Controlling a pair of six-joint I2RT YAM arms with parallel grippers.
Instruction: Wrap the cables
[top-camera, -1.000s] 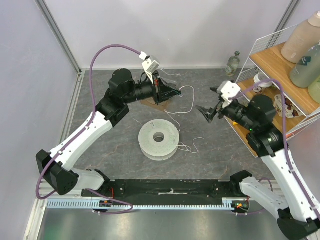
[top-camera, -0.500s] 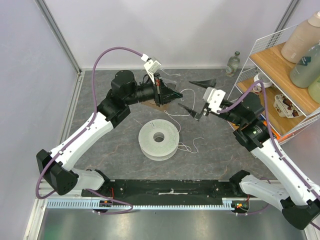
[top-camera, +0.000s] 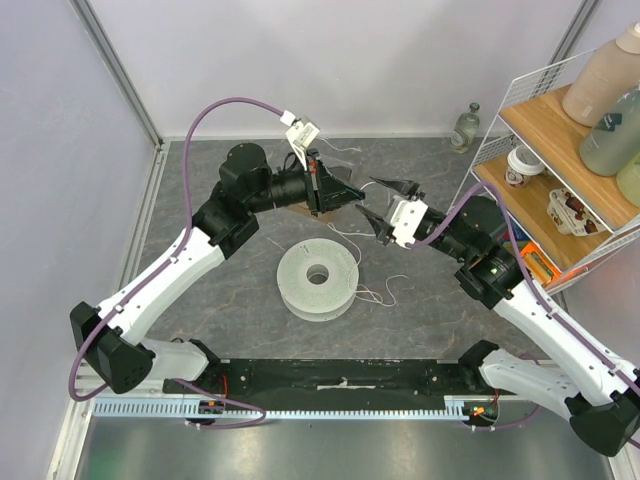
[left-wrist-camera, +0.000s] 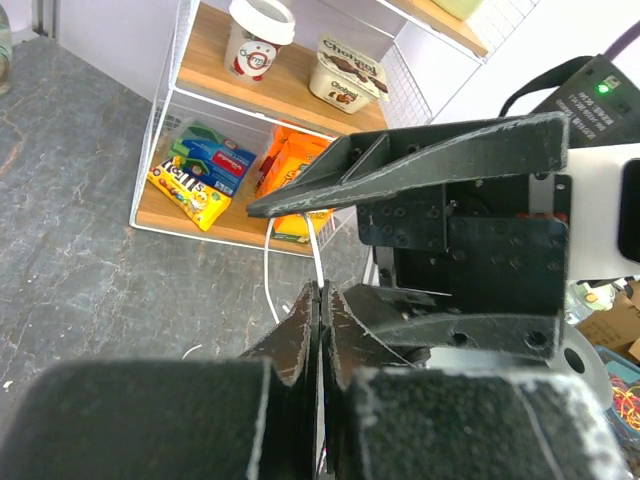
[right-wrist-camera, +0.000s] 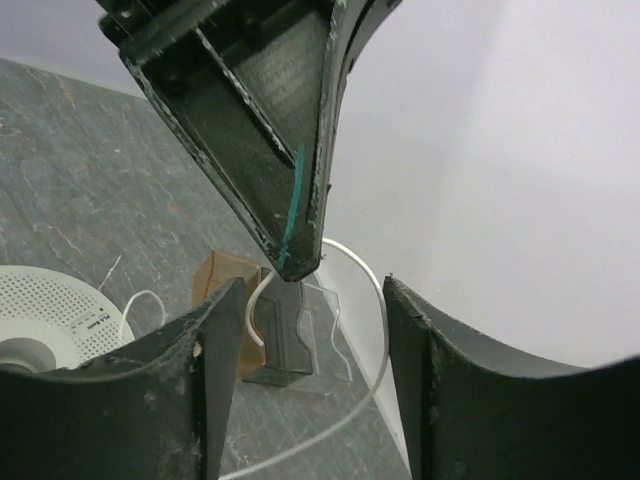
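The left gripper (top-camera: 352, 195) stays put, pinched tight on the thin white thread-like cable (left-wrist-camera: 316, 255), whose loose curls lie just beside the flat white perforated spool (top-camera: 318, 280). The right gripper (top-camera: 384, 203), a second ago well apart near the white wire rack (top-camera: 540, 125), has swung left. Its jaws stand apart, straddling the left fingertips.

- We see a grey marbled tabletop (top-camera: 230, 300).
- A white spool (top-camera: 318, 280) lies flat near its middle.
- Thin white cable (top-camera: 383, 292) curls just right of the spool.
- A brown block (right-wrist-camera: 220, 270) sits farther back.
- A glass bottle (top-camera: 465, 127) stands back right, near a wire shelf (top-camera: 540, 125).
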